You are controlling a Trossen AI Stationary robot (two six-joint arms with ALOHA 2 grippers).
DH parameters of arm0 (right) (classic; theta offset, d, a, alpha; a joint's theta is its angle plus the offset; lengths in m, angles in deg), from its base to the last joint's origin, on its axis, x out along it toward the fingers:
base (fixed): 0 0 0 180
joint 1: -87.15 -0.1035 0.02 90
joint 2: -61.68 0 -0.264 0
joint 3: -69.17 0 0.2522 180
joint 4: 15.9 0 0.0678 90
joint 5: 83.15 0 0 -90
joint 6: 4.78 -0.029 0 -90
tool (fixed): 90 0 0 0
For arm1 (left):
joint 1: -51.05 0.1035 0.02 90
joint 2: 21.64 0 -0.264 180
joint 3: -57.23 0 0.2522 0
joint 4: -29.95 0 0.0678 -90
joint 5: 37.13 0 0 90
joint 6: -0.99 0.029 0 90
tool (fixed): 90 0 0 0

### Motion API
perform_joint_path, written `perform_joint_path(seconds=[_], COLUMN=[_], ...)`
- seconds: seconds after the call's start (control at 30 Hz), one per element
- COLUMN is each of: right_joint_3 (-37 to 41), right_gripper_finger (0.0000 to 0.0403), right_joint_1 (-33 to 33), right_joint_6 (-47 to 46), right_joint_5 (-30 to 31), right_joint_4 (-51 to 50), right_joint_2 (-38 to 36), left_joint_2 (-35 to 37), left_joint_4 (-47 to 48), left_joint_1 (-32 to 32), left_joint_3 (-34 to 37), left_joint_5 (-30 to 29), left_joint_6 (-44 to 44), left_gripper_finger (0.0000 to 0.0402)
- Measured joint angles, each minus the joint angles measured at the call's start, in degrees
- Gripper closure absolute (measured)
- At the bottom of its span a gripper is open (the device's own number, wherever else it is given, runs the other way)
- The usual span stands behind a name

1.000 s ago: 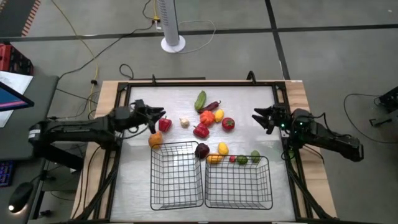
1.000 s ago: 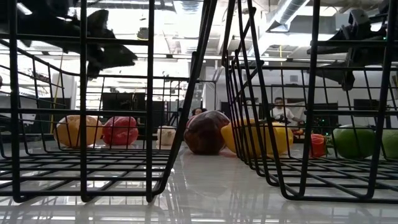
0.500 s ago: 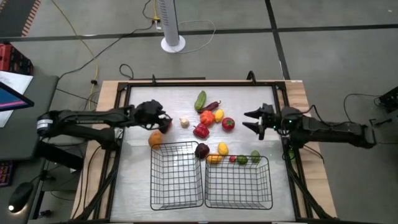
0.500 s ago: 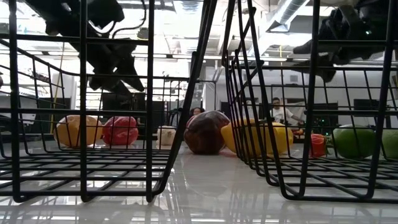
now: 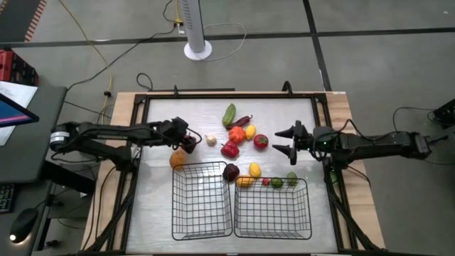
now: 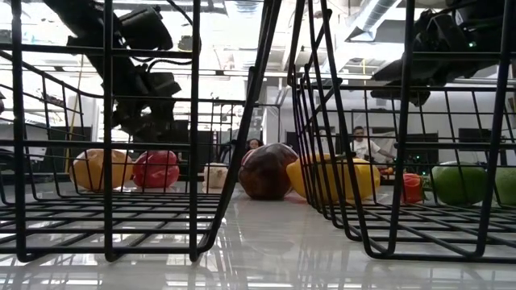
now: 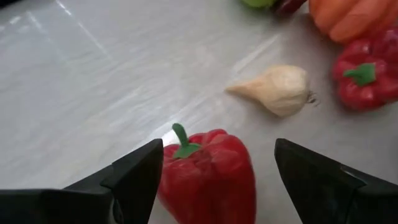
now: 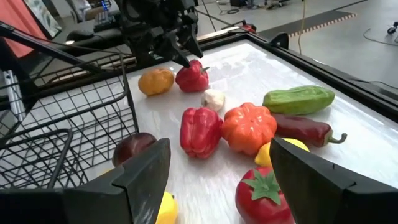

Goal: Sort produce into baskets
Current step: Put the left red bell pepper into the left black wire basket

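Presently, item: left gripper (image 7: pixel 211 168), fingers spread and empty, poised directly over the red pepper (image 7: pixel 208 171), one finger to either side of it in the left wrist view. The pepper lies on the table (image 5: pixel 160 213) between them with its green stem toward the table's back edge; its long axis runs roughly along the camera's line of sight (so the jaws straddle its width). In the high view it sits near the table's left edge, just behind the orange piece (image 5: pixel 178 160) and the left basket (image 5: pixel 202 199).

Item: right gripper (image 5: pixel 282 141), likewise parted and empty, just beside the tomato (image 5: pixel 261 141), well apart from the pepper. The left arm is plainly nearer.

Change against a second ago: the left jaws, then mostly closed and higher above the pepper, have opened and come down toward it; the right arm has reached inward toward the central cluster.
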Motion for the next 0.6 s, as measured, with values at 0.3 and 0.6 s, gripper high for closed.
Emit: perform_joint_path(seconds=[0.3,0.6], right_joint_3=[0.0,0.0], right_gripper_finger=[0.0100,0.0100], right_joint_1=[0.0,0.0], right_joint_6=[0.0,0.0], right_joint_5=[-0.1,-1.2], right_joint_4=[-1.7,-1.5], right_joint_2=[0.0,0.0], left_joint_2=[0.1,0.0], left_joint_4=[14.7,17.7], left_joint_1=[-6.5,-4.8], left_joint_3=[-13.5,-12.8], left_joint_5=[-7.6,-2.4], left_joint_6=[4.9,4.7], left_gripper_finger=[0.0106,0.0088])
